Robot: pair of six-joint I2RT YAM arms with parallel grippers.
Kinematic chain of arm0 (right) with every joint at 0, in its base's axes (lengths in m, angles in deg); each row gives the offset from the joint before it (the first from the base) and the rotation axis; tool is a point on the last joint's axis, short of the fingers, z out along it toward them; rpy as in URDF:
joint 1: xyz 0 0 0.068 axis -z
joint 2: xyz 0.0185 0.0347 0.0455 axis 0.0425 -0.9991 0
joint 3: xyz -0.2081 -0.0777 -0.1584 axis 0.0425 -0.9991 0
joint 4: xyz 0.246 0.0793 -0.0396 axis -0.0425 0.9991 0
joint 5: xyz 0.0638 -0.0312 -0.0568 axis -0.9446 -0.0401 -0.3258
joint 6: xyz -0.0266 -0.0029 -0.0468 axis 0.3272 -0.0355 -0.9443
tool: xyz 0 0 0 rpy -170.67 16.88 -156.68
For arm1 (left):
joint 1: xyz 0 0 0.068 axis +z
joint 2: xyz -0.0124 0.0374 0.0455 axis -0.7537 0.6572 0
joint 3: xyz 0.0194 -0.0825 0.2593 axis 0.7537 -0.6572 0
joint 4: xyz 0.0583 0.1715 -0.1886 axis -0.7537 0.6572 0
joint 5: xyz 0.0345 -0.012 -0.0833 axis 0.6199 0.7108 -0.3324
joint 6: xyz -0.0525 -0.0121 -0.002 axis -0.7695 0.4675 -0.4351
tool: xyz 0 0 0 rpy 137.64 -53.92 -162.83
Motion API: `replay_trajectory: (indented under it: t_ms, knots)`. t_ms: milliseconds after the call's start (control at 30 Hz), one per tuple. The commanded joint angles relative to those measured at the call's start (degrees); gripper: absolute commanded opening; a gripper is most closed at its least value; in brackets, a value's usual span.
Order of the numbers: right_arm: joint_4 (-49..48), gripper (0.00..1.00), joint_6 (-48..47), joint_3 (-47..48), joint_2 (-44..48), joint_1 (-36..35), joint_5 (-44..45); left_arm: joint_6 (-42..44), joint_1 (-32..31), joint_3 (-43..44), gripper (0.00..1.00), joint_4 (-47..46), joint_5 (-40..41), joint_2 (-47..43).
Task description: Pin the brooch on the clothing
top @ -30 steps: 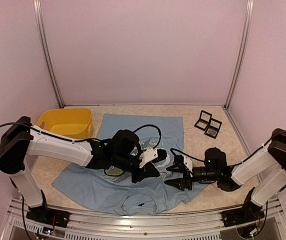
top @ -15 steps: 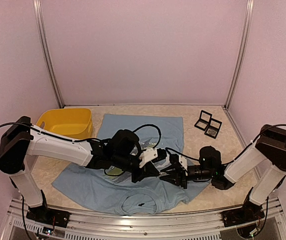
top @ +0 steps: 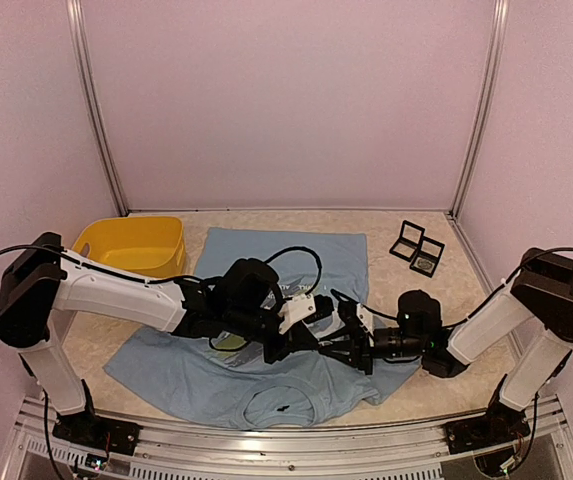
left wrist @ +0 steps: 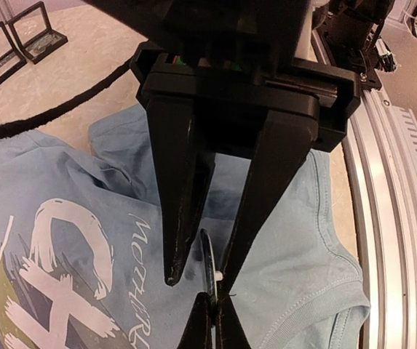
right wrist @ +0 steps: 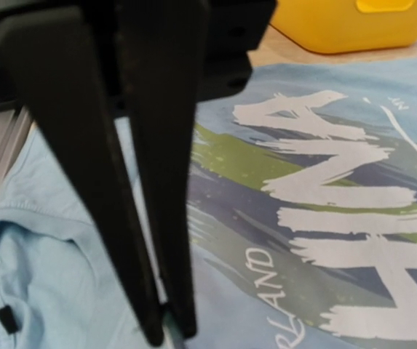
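Nearest the arm bases, an aluminium rail (top: 266, 440) edges the table (top: 411, 290). The light blue T-shirt (top: 171, 370) lies flat just past the rail, with its collar (top: 281, 408) on the near side of both grippers.

Above the upper chest of the shirt the two grippers meet tip to tip. The left gripper (left wrist: 208, 323) has its fingertips pressed together on a thin dark piece (left wrist: 207, 262) that sticks out beyond them, with a tiny white bit (left wrist: 220, 276) at its side. The piece is too small to tell whether it is the brooch. The right gripper (left wrist: 198, 278) faces it with its fingers (left wrist: 183, 203) spread, one tip on each side of the piece. The tip on the rail side seems to touch the white bit, and the other stands just apart. Whether any tip reaches the cloth cannot be told.

Beneath and beyond the left gripper lie the white "CHINA" lettering (right wrist: 339, 196) and the yellow-green streak (right wrist: 244, 163) of the chest print.

Farther off, past the shirt on the far side of the left arm, stands a yellow bin (top: 131, 226). Beyond the right gripper, two small black cases (top: 417, 247) sit side by side on the bare table, apart from the shirt.
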Motion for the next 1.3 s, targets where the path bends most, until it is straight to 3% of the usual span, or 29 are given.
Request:
replay_trajectory:
  t_ms: [0,267,467,600,733,833,933,1033,1200,1267]
  knots:
    - [-2.1,0.18,5.5,1.7,0.5,1.9,2.9,1.0,-0.9,1.2,0.0,0.1,-2.2,-0.3]
    - [-4.3,0.11,8.8,-0.7,1.3,3.5,3.3,1.1,-0.9,0.5,0.0,0.2,-1.7,-0.7]
    - [-5.2,0.11,8.9,-1.5,1.8,3.6,1.5,1.1,-0.9,0.2,0.0,0.3,-1.1,-0.8]
    - [-5.6,0.2,7.4,-3.3,3.6,3.7,0.3,1.2,-0.8,-0.4,0.0,-0.1,2.1,-1.4]
    - [-3.3,0.38,5.2,-4.0,6.0,3.7,-2.5,1.4,-0.8,-0.6,0.0,-0.4,4.1,-1.2]
    - [-2.0,0.43,4.5,-4.8,8.5,3.9,-3.1,1.6,-1.1,-0.8,0.0,-1.1,5.8,-1.0]
    - [1.0,0.43,4.5,-5.1,11.6,4.3,0.9,4.8,-3.8,-1.1,0.0,-1.6,14.9,-0.5]
    - [4.0,0.43,4.5,-5.5,14.9,4.3,10.8,12.4,-8.1,-0.9,0.0,-1.0,24.2,1.4]
    - [14.6,0.43,6.2,-3.8,19.2,4.4,25.8,18.3,-11.5,2.4,0.0,8.1,25.4,6.2]
    - [22.7,0.4,10.2,-0.6,19.4,4.4,31.2,19.6,-12.4,4.8,0.16,13.5,22.7,7.6]
